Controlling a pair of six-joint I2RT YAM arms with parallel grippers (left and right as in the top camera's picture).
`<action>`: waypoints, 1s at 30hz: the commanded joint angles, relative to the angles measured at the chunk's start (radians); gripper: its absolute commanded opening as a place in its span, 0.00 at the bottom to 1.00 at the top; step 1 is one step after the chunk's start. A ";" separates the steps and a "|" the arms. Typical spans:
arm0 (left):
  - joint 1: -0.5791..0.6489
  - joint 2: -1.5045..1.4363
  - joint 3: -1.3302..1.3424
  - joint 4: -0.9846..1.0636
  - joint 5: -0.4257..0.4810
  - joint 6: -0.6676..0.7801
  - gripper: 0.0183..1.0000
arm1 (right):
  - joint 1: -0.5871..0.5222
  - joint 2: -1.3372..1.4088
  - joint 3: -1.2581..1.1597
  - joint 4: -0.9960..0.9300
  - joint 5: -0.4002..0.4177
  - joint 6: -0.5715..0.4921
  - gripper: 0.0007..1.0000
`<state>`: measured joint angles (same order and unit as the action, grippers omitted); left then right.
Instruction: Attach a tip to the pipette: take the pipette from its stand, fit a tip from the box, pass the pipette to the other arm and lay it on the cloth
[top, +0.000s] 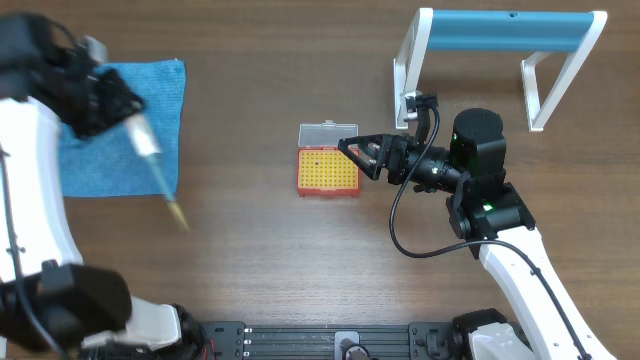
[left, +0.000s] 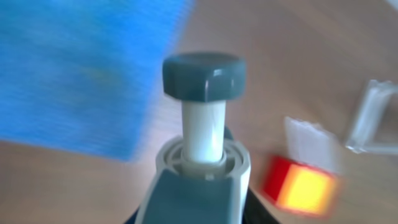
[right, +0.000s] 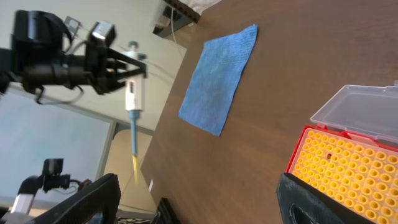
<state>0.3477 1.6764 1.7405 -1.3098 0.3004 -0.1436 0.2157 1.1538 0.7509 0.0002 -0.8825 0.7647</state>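
Blue woven cloth (top: 100, 165) lies below our left gripper (top: 122, 106), which pinches the white-and-grey plastic pipette (top: 150, 158), yellow tip (top: 177, 212) fitted, above the cloth's edge, while our right gripper (top: 358, 155) stands spread beside the red tip box (top: 327, 172)

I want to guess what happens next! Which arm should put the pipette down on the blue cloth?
Left. The left gripper holds the tipped pipette close by the cloth; the right gripper is open, over by the tip box.
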 joint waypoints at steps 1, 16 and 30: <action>0.089 0.307 0.305 -0.086 -0.316 0.212 0.01 | 0.004 0.003 0.013 -0.008 0.025 -0.011 0.82; 0.068 0.880 0.799 -0.058 -0.451 0.371 0.01 | 0.189 0.090 0.012 0.037 0.183 0.186 0.82; 0.049 0.974 0.795 -0.024 -0.357 0.435 0.01 | 0.187 0.090 0.012 0.055 0.203 0.208 0.82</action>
<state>0.4282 2.6369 2.5164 -1.3338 -0.0814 0.2440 0.4015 1.2381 0.7509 0.0490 -0.6960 0.9531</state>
